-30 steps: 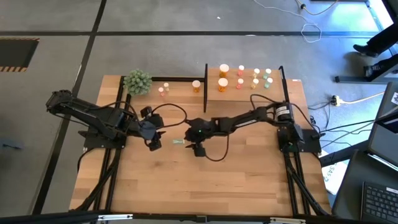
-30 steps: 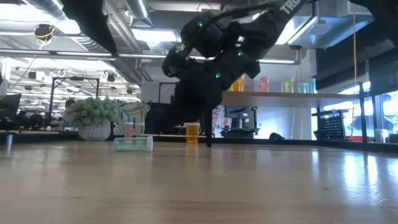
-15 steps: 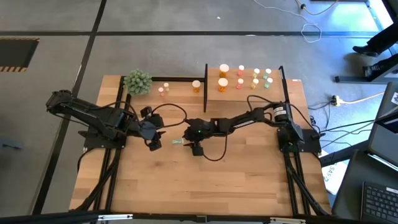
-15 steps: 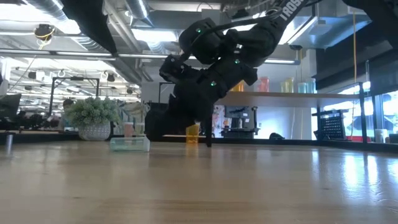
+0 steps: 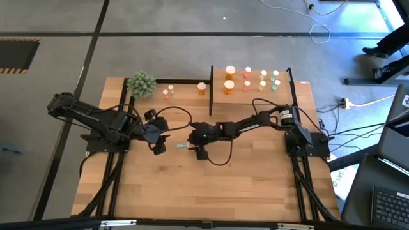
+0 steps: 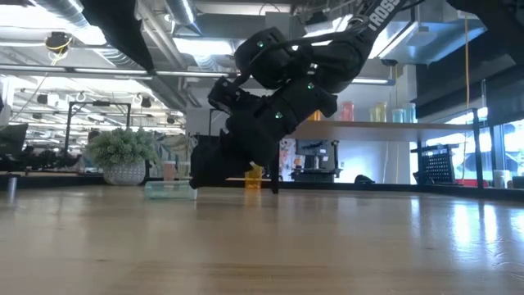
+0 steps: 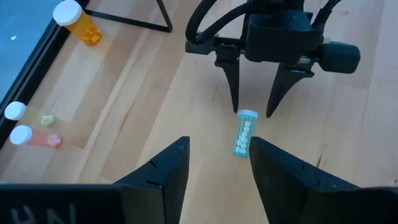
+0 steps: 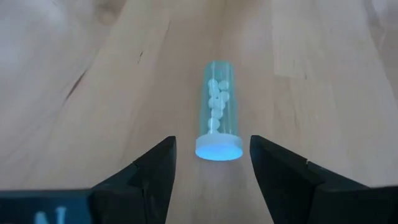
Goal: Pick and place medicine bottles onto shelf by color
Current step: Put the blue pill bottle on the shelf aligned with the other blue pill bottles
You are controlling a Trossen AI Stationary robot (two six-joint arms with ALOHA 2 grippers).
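A green medicine bottle [image 8: 217, 112] with a pale cap lies on its side on the wooden table [image 5: 192, 191], between the two arms. My right gripper [image 7: 252, 113] is open and low over the table, one finger on each side of the bottle's cap end [image 8: 219, 148], touching nothing. My left gripper [image 5: 161, 147] is open and waits a little to the left of the bottle, above the table. The shelf [image 5: 281, 69] at the far right carries orange [image 5: 229, 72], pink, yellowish and green bottles.
On the table at the far edge stand an orange bottle [image 5: 202, 88] and two small ones, one pink and one yellowish, beside a green plant ball [image 5: 141, 84]. The shelf's black posts [image 5: 211, 80] rise behind my right gripper. The near half of the table is bare wood.
My right gripper has sunk a little and tipped toward the table's left, coming up to the green bottle until its open fingers stand on either side of the cap end.
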